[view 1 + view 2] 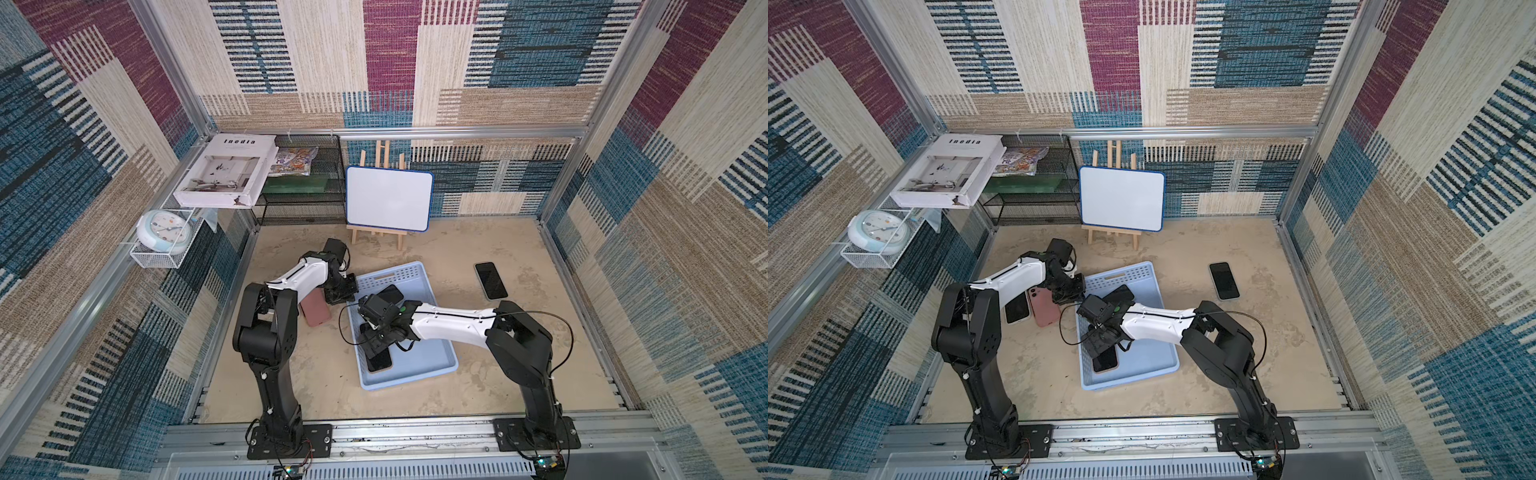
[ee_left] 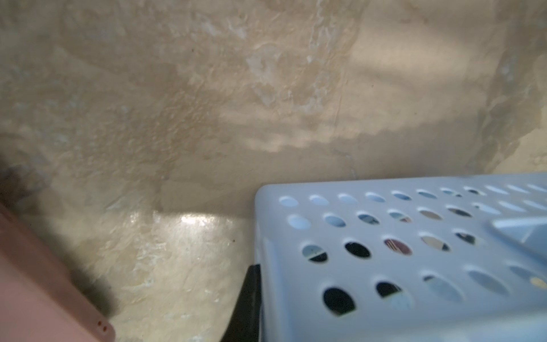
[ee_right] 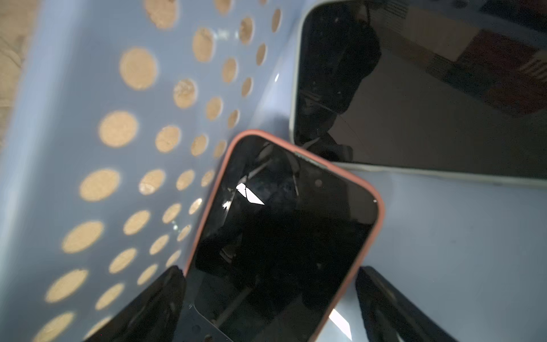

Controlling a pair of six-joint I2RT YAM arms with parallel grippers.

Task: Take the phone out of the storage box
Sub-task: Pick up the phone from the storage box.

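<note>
right gripper (image 3: 270, 274) spread astride pink-cased phone (image 3: 284, 225) in storage box (image 3: 68, 88); left gripper (image 1: 342, 294) closed on the box's rim, tips hard to make out.

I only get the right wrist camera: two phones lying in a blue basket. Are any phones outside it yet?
Observer: Yes. A black phone lies screen up on the table, off to the right of the basket.
Operator: Anything on the basket's left?
Observer: Two more. A pink phone, back up, and a white-edged phone lie side by side there.
Operator: What about the other pincer?
Observer: The left pincer is shut on the basket's rim, at the far left corner.
</note>
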